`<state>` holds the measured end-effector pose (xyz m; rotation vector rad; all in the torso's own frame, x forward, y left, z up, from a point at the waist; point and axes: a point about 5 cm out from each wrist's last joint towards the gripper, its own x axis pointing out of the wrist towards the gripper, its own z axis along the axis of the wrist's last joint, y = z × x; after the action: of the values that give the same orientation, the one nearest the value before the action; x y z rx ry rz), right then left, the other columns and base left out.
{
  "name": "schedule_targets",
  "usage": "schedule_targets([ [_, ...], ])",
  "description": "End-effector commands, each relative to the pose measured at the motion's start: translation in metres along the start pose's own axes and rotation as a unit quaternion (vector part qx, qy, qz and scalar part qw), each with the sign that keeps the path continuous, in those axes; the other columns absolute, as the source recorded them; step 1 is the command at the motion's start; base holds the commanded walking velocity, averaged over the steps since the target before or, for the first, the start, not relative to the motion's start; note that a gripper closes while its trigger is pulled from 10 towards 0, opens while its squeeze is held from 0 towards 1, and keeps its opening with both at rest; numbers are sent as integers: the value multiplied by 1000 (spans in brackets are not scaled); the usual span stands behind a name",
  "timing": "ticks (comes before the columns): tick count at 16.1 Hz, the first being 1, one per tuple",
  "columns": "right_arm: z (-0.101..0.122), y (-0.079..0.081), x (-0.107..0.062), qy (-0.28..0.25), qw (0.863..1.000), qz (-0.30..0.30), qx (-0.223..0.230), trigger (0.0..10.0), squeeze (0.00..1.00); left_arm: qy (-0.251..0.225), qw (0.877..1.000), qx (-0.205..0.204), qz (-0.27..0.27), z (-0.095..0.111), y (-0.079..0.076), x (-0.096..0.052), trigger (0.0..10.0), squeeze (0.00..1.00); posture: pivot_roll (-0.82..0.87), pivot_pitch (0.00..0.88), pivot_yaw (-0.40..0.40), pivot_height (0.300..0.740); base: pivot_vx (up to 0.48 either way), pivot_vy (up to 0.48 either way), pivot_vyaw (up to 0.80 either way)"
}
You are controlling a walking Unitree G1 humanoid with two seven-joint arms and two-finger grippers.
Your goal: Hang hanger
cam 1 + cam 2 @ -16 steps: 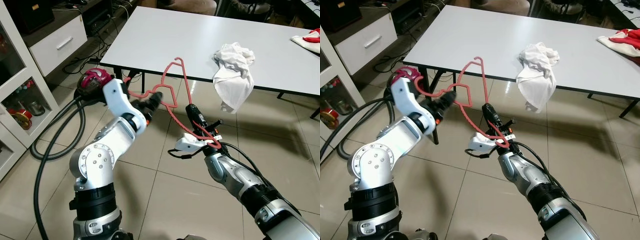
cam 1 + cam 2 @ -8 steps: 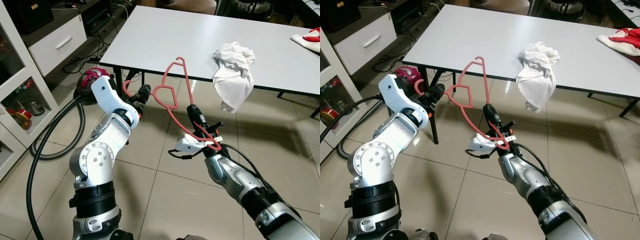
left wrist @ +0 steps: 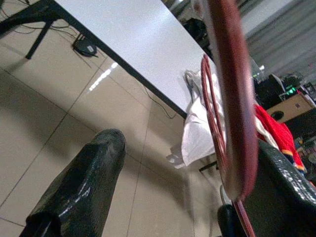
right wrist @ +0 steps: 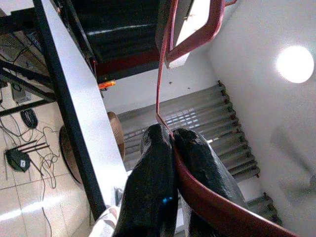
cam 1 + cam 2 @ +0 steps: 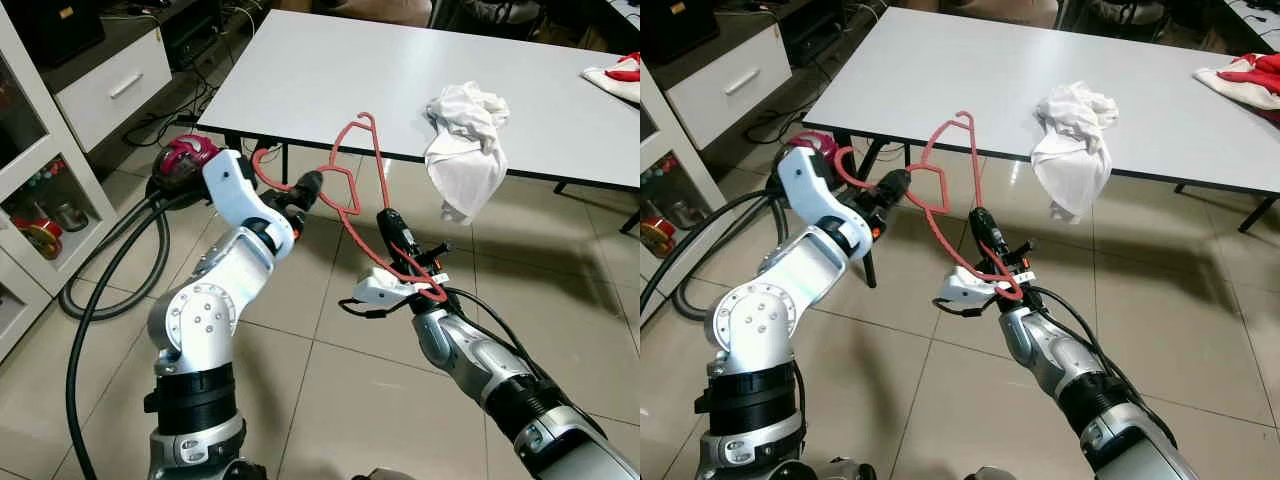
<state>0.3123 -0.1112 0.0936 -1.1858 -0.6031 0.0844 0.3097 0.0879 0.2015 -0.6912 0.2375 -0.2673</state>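
Before the white table (image 5: 330, 80), right gripper (image 5: 388, 225) clamped on red hanger (image 5: 362, 215), left gripper (image 5: 306, 186) parted around its bar

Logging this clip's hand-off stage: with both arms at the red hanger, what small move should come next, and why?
Probably shut the left gripper on the red hanger. Its fingers stand open around the hanger's bar, one finger apart from it, while the right gripper alone pinches the lower wire, so the hanger is held at one point.
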Motion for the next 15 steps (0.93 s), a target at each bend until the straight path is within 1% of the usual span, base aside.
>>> schedule_targets([
  [1,-1,-2,-1,4,1000,-5,8,0,0,8,999,1,-40,-2,-19,3,10000,0,-56,80,-28,740,0,0,0],
  [4,0,-1,-1,3,1000,-4,11,0,0,21,999,11,-46,-6,-19,2,10000,0,-56,77,-27,740,0,0,0],
  [5,1,-2,-1,1,1000,-5,12,0,0,20,999,11,-45,-6,-19,2,8314,0,-56,73,-27,740,0,0,0],
  [6,1,-2,-1,1,1000,-5,12,0,0,20,999,11,-44,-6,-19,3,4039,0,-56,73,-27,740,0,0,0],
  [7,2,-2,-1,-1,1000,-6,13,0,0,17,999,11,-43,-5,-18,3,118,0,-56,72,-28,740,0,0,0],
  [8,2,-2,-1,-2,1000,-6,13,0,0,14,999,12,-41,-5,-17,3,0,0,-57,70,-27,740,0,0,0],
  [15,4,-2,-2,-3,1000,-9,19,0,0,16,999,16,-43,-5,-15,5,0,0,-62,75,-23,740,0,0,0],
])
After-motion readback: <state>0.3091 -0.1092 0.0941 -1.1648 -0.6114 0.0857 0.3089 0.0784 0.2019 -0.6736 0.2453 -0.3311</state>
